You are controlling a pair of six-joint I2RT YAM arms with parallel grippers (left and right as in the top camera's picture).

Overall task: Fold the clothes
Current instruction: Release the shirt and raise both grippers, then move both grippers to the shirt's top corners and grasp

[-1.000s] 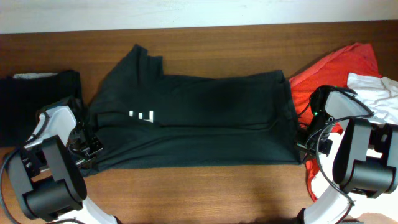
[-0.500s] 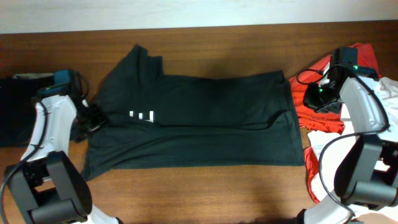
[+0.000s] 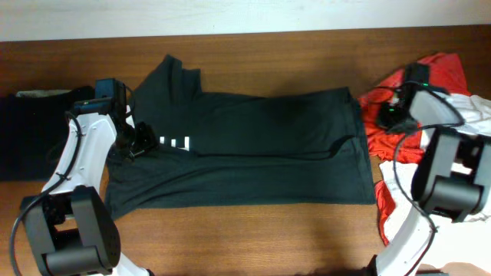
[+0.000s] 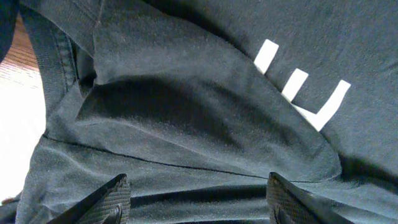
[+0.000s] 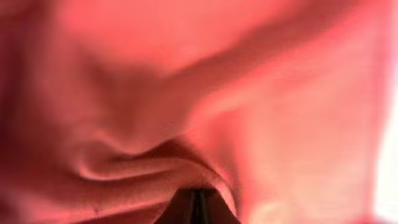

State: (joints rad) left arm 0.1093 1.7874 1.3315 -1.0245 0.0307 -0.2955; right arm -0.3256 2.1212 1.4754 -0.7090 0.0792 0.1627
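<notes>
The black T-shirt [image 3: 253, 146] lies partly folded over itself across the table [image 3: 253, 230]. A second ago both grippers sat at the shirt's near corners, one at each end; both have since left them. The left gripper [image 3: 140, 142] now hangs over the shirt just beside its white lettering [image 3: 178, 142], fingers spread wide with nothing between them. The right gripper [image 3: 387, 115] has moved off the shirt's right edge onto the red garment [image 3: 441, 73], fingers pressed together; whether they pinch any red cloth I cannot tell. That smoothing or folding step looks finished, and a fresh grasp on the shirt likely comes next.
</notes>
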